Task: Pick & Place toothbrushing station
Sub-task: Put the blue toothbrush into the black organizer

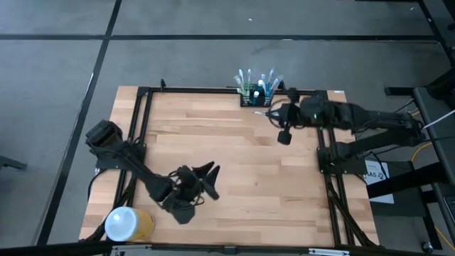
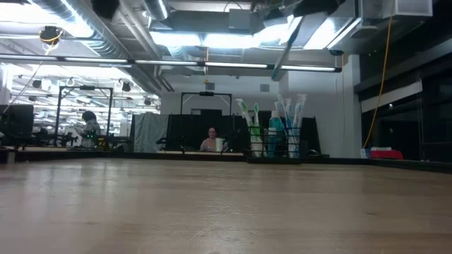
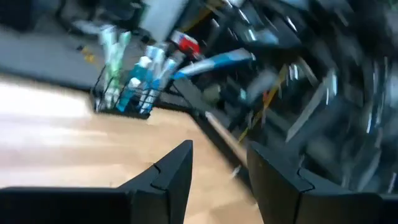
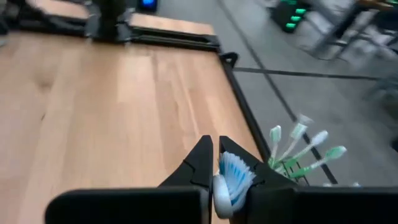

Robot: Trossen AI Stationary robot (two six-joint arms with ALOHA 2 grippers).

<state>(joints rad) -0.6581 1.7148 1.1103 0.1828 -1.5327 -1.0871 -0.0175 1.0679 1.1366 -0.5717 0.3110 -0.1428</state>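
The toothbrushing station [image 1: 257, 92] is a small black wire rack holding several toothbrushes and tubes. It stands on its base at the table's far edge and also shows in the low view [image 2: 274, 135] and the left wrist view [image 3: 127, 90]. My right gripper [image 1: 270, 114] hovers just beside its near right side, shut on a white toothbrush with blue bristles [image 4: 231, 175]. My left gripper [image 1: 211, 176] is open and empty above the table's near middle; its fingers [image 3: 221, 155] point toward the station. My right gripper pinches the toothbrush between its two fingers at the bristled head [image 4: 233, 171]. The blue-and-white bristles stick out between the fingers. The handle sticks out past the fingers. The brush is lifted clear of the table.
A yellow cylinder with a white top [image 1: 128, 224] lies at the near left corner. A black frame [image 1: 142, 135] runs along the table's left, far and right sides. Bare wood [image 1: 234, 149] lies between the two grippers. A person [image 2: 210, 142] sits far behind the table.
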